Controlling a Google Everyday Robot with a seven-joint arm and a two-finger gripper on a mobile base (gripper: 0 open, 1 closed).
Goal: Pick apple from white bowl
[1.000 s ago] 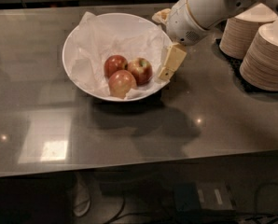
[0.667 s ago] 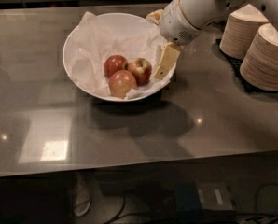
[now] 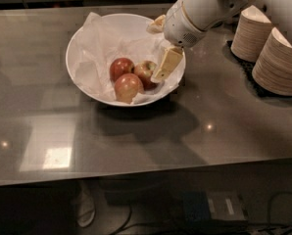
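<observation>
The white bowl (image 3: 82, 38), lined with crumpled white paper, stands on the grey table and holds three apples. The apple (image 3: 144, 72), red with a yellow-green patch, lies at the right of the group. A dark red apple (image 3: 121, 67) is to its left and a paler orange-red apple (image 3: 128, 87) in front. My gripper (image 3: 161, 44) hangs over the bowl's right side, open, just right of the apple. One cream finger (image 3: 166, 64) reaches down beside the apple, touching or almost touching it. The other finger (image 3: 157, 23) is near the far rim.
Two stacks of tan paper bowls (image 3: 278, 62) stand on a dark mat at the right, close behind my arm (image 3: 209, 9). The table's front edge (image 3: 136, 177) runs across the lower part of the view, with cables and floor below.
My gripper has moved left and down into the bowl, so the lower finger now sits right beside the apple. The apples and the bowl have not moved.
</observation>
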